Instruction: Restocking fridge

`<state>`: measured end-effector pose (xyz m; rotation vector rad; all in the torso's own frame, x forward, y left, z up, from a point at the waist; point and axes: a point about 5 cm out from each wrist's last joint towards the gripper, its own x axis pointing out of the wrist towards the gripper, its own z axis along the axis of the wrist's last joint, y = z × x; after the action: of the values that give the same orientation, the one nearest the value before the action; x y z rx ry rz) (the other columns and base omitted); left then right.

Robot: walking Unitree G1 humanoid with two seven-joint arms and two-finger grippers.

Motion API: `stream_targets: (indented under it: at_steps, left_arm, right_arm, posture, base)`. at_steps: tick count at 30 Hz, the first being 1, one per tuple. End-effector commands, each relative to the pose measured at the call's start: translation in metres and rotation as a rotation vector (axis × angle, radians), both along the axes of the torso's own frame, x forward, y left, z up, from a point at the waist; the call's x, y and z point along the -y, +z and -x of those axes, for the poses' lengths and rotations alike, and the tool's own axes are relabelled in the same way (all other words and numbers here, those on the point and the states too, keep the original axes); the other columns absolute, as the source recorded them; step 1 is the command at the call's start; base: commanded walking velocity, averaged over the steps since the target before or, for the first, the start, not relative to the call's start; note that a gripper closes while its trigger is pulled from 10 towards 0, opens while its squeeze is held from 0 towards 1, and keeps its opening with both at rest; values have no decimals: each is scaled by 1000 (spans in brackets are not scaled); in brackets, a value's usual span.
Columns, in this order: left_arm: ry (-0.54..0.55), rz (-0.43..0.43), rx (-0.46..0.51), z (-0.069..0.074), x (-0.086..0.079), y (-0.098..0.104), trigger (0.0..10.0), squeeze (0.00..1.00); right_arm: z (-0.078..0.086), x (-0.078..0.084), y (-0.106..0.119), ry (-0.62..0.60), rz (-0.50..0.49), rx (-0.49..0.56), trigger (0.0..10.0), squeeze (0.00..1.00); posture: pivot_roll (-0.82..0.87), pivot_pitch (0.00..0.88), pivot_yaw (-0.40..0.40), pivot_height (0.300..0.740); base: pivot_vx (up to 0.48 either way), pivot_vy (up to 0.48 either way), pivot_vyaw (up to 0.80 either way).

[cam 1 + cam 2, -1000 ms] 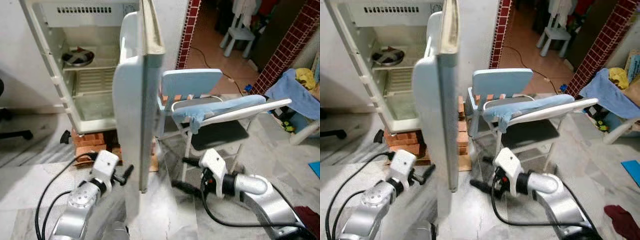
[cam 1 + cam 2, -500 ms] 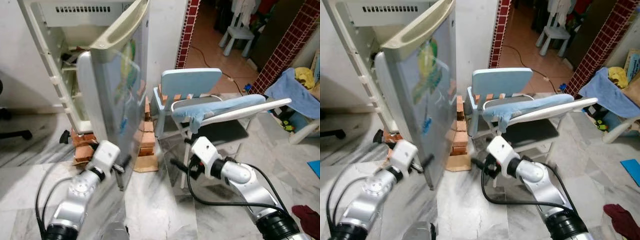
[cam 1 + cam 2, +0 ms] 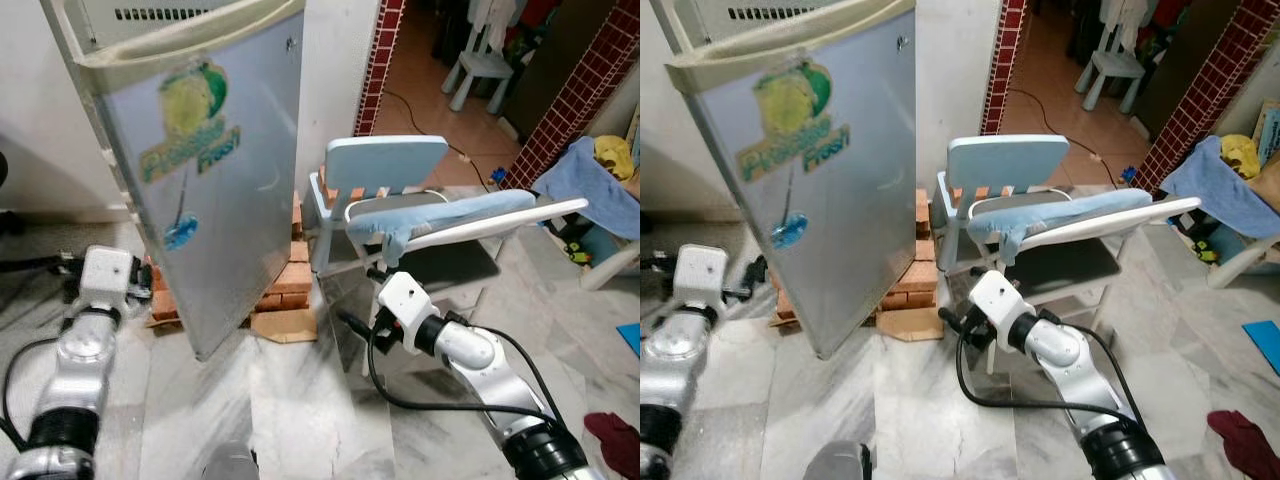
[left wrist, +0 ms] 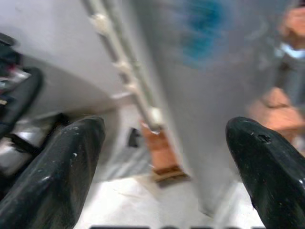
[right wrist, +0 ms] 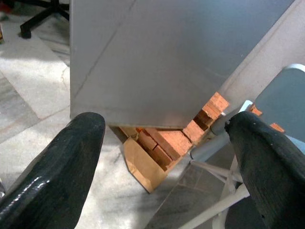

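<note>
The silver fridge door (image 3: 220, 180) with a green and yellow sticker (image 3: 190, 120) now covers almost the whole front of the fridge; its lower corner hangs over the floor. The fridge stands on red bricks (image 3: 285, 285). My left gripper (image 4: 162, 138) is open and holds nothing; it sits low at the fridge's left side, pointing at the cabinet edge (image 4: 128, 81). Its white wrist (image 3: 105, 282) is left of the door. My right gripper (image 3: 357, 300) is open and empty, low in front of the chair, facing the door's bottom corner (image 5: 76, 112).
A light blue folding chair (image 3: 385, 165) with a blue cloth (image 3: 440, 212) over a white board stands just right of the fridge. A cardboard piece (image 3: 285, 325) lies by the bricks. An office chair base (image 3: 20, 265) is at far left. A red cloth (image 3: 610, 430) lies at right.
The fridge door has swung from wide open to nearly shut. My left arm has moved to the left, along with the door's edge. The right gripper has hardly moved.
</note>
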<state>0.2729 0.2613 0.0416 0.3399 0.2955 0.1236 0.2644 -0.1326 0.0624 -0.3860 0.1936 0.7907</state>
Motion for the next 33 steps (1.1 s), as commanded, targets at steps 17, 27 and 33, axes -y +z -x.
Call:
stream_targets:
  at_steps: [17, 27, 33]
  left_arm:
    - [-238, 160, 173, 18, 63, 17, 10000, 0]
    - [-233, 176, 145, 20, 63, 12, 10000, 0]
    - [-242, 161, 158, 15, 62, 17, 10000, 0]
  right_arm:
    - [-13, 17, 26, -501, -383, 186, 10000, 0]
    - [-9, 20, 16, -606, -401, 169, 10000, 0]
    - [-12, 18, 20, -625, -399, 198, 10000, 0]
  posture:
    - [47, 0, -62, 740]
    - [42, 0, -47, 740]
    - [38, 0, -43, 740]
  base:
    - [0, 247, 0]
    - [0, 480, -623]
    - [0, 480, -746]
